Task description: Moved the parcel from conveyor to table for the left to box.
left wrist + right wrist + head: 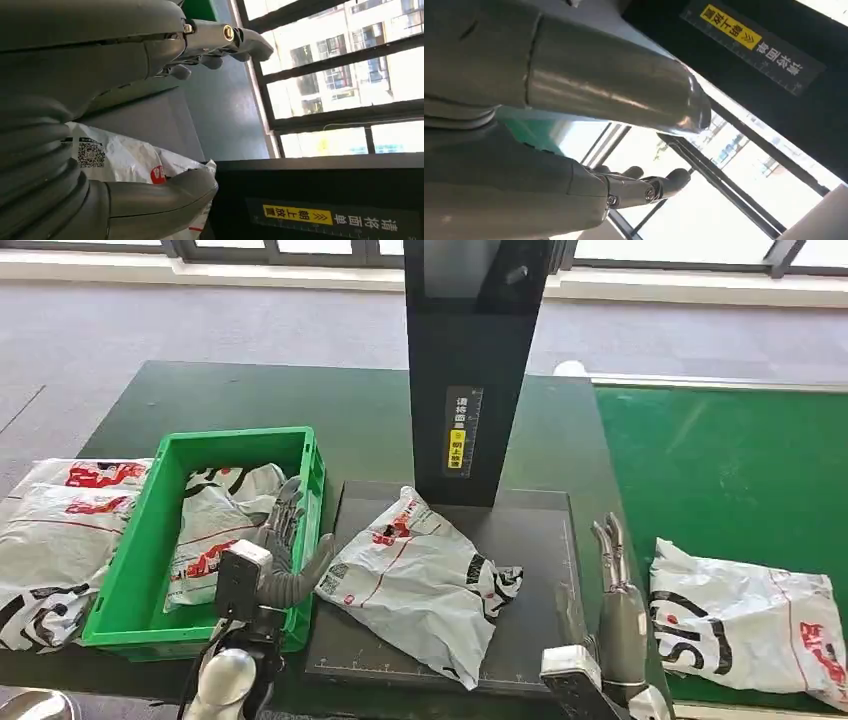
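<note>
1. The parcel (pixel 420 585), a crumpled white bag with red and black print, lies on the dark plate (pixel 530 530) at the foot of the black post (pixel 470 370), on the table (pixel 360 415).
2. The left hand (pixel 285 555) hovers just beside the parcel's left edge, fingers apart and holding nothing; its thumb (pixel 165 200) points at the bag, but contact cannot be judged.
3. The right hand (pixel 615 585) stands at the plate's right edge, fingers straight, pointing away from the robot, gripping nothing.
4. The green crate (pixel 140 570) sits left of the plate with one white bag (pixel 215 525) inside.
5. More white bags (pixel 55 540) lie left of the crate.
6. Another bag (pixel 745 620) lies on the green conveyor (pixel 730 460), just right of the right hand.
</note>
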Controlling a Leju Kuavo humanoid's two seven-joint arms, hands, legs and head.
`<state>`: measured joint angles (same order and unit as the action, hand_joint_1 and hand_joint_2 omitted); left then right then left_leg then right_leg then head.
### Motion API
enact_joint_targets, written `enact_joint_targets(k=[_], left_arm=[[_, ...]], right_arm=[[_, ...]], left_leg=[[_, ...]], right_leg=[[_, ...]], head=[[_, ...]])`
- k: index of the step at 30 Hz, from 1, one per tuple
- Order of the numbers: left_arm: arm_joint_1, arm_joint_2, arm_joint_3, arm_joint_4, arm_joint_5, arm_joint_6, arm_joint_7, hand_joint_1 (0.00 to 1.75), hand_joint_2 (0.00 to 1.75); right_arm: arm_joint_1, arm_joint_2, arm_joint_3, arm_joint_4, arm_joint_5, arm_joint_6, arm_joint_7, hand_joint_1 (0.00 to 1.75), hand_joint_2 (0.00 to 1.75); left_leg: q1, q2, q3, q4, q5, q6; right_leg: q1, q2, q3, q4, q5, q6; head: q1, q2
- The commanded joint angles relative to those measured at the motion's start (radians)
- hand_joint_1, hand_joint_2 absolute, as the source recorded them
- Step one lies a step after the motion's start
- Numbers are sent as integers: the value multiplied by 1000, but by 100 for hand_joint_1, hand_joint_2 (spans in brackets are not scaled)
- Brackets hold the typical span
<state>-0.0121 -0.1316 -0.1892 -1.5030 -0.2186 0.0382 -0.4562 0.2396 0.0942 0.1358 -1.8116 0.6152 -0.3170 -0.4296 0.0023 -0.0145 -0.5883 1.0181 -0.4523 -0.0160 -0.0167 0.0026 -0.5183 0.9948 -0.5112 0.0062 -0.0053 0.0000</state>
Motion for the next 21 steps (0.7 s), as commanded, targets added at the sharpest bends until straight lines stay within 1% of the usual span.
enact_joint_targets(k=[1,2,3,5,6,9,12,14,17,18,20,21], left_arm=[[-1,18,-7,7,-15,-10,11,0,175],[17,64,-74,-3,-189,4,76,0,175],[30,83,-109,0,-268,-17,96,0,175],[41,105,-172,23,-428,6,106,0,175],[34,104,-196,39,-496,25,113,0,175],[-9,114,-275,60,-611,45,92,0,175],[-73,111,-329,50,-654,76,57,0,175],[-117,112,-359,57,-676,79,58,0,175],[-201,110,-392,140,-704,79,65,0,175],[-225,106,-399,171,-723,80,72,0,175],[-277,92,-417,246,-770,96,80,0,175],[-329,80,-444,317,-806,94,78,0,175]], right_arm=[[6,23,-64,-11,8,39,10,0,0],[12,25,-65,-22,-26,34,-31,0,0],[15,24,-62,-30,-42,49,-47,0,0],[20,29,-64,-44,-56,60,-71,0,0],[27,31,-66,-54,-56,60,-83,0,0],[33,20,-68,-67,-70,55,-102,0,0],[31,15,-80,-67,-93,56,-114,0,0],[26,12,-82,-57,-107,62,-125,0,0],[9,4,-74,-28,-123,65,-139,0,0],[5,0,-74,-19,-127,64,-141,0,175],[1,0,-75,-8,-137,65,-149,0,175],[-5,1,-73,2,-143,74,-156,0,175]], left_leg=[[0,0,1,-1,1,0],[0,1,2,-2,1,0],[0,1,2,-2,1,0],[-1,1,2,-2,1,0],[0,1,3,-3,1,0],[-1,-2,1,-1,1,0],[0,-3,1,-2,1,0],[0,-4,0,-1,1,0],[0,-3,1,-2,2,0],[0,-3,0,-2,2,0],[0,-3,1,-2,3,0],[0,-3,1,-3,3,0]], right_leg=[[0,-1,1,-1,0,-1],[0,0,2,-2,1,-1],[0,0,1,-2,0,-1],[0,0,2,-2,0,-1],[0,0,3,-3,0,-1],[-1,-2,2,-1,0,0],[0,-4,2,-2,0,-1],[0,-5,2,-2,0,-1],[0,-4,2,-3,1,-1],[0,-4,2,-2,1,-1],[0,-5,3,-3,2,-1],[0,-4,3,-4,2,-1]], head=[[0,0],[0,0],[0,0],[0,0],[0,0],[0,0],[0,0],[0,0],[0,0],[0,0],[0,0],[0,0]])
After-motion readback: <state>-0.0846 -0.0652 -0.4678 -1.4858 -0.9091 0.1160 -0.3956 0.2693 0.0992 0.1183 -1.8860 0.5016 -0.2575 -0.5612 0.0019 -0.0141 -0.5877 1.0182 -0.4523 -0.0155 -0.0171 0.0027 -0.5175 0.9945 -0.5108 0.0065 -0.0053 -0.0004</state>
